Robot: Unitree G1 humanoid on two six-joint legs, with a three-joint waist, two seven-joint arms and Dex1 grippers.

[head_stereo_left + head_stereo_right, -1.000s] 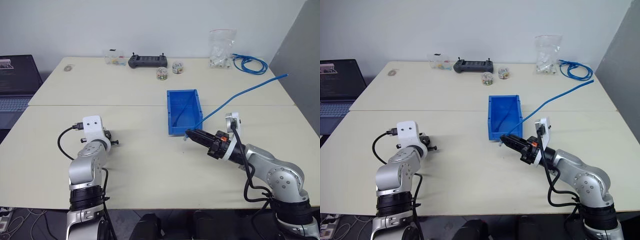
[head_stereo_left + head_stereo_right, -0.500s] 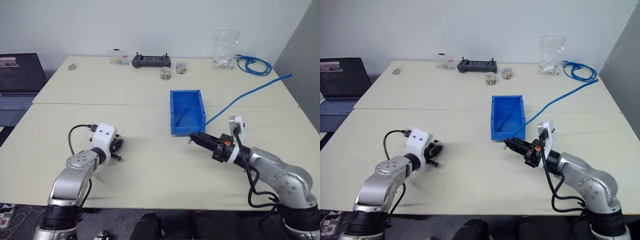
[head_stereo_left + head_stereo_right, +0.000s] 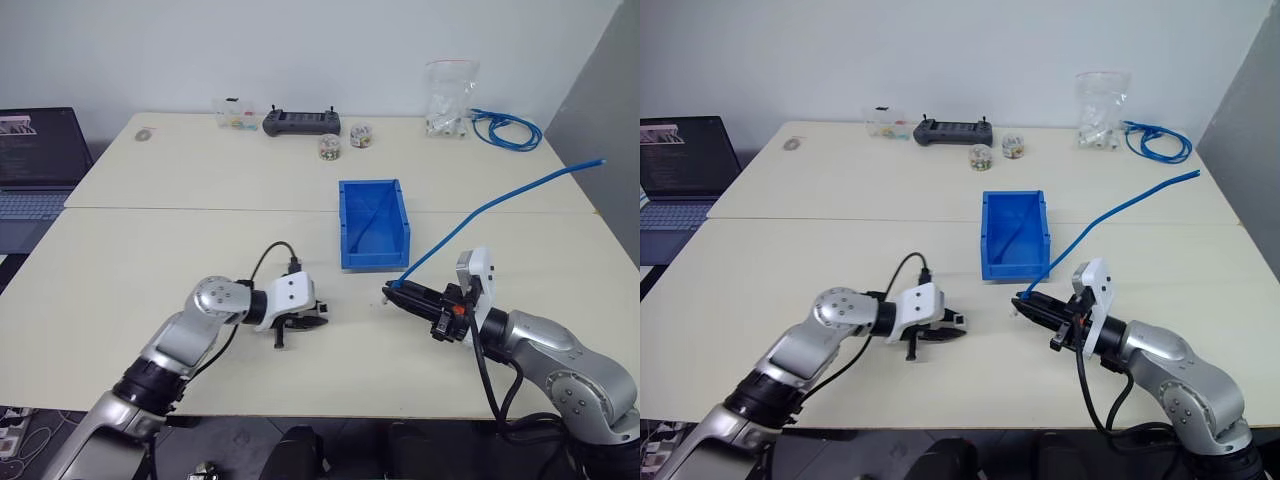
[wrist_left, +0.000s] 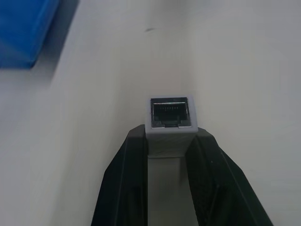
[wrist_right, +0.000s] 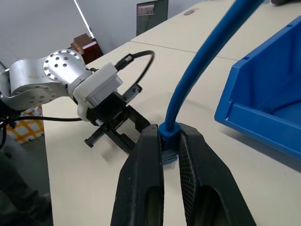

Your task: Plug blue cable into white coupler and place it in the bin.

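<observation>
Blue cable [image 3: 490, 205]: plug end pinched in the right end effector [image 3: 390, 292] just in front of the bin [image 3: 372, 223], strand running up and away to the bin's right. White coupler [image 4: 171, 123] clamped in the left end effector [image 3: 318, 322], socket facing the plug. No readable writing.

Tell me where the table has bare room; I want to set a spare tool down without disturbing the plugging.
Bare: the wide near-left stretch of the table, and the far half between the controller and the bin. Crowded: the far edge, and the gap between the left gripper and right gripper.
</observation>
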